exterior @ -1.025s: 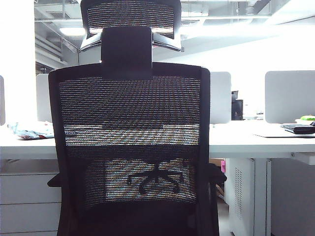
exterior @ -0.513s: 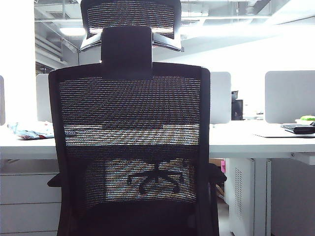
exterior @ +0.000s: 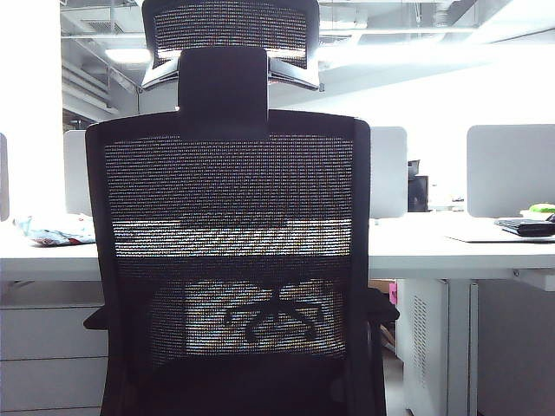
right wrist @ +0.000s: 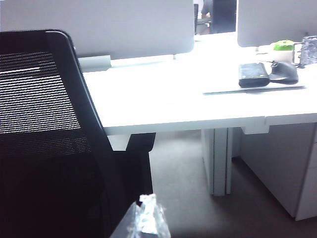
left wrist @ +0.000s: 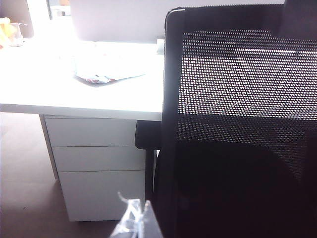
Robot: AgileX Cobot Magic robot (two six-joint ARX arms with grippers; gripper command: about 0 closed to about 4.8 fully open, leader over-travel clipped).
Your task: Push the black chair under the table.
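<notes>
We see almost no change over the last second: the black chair (exterior: 230, 260) holds its place, its back facing us, armrests already under the counter (exterior: 434, 251) edge. The left gripper (left wrist: 136, 223) and right gripper (right wrist: 143, 218) flank its back; we cannot tell their state. The push seems nearly finished.
</notes>
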